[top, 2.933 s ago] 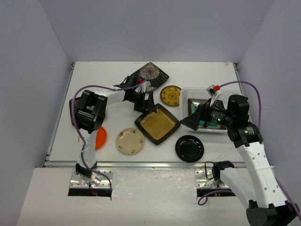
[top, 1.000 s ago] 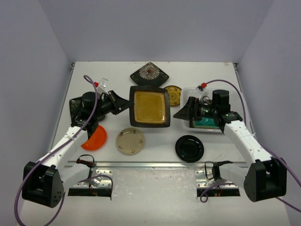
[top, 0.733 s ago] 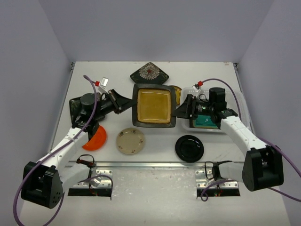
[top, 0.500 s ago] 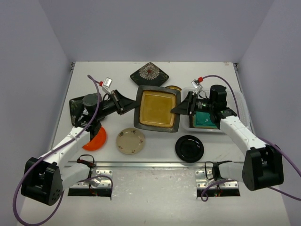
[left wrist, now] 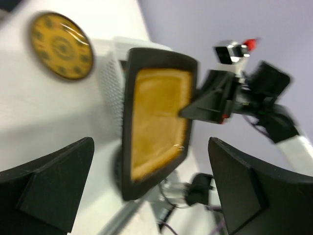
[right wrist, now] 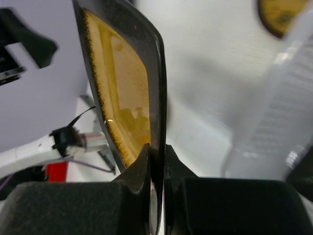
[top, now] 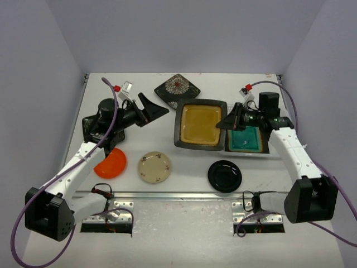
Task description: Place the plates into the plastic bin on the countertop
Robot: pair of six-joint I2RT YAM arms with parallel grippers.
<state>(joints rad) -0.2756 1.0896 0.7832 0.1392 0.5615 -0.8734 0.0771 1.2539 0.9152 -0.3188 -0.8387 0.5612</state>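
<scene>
Handover's done: your left hand (top: 156, 109) has just let go, jaws wide, clear of the amber plate (top: 199, 124). Your right hand (top: 227, 124) now pinches its right rim, plate aloft at the bin's (top: 251, 153) left edge. Bin drop comes next.

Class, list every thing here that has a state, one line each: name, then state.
left hand, open, empty
right hand, shut on rim of amber plate
amber plate, held off the countertop, not in the plastic bin
teal plate, lying in the plastic bin
plastic bin, holds the teal plate
black round plate, lying on the countertop
</scene>
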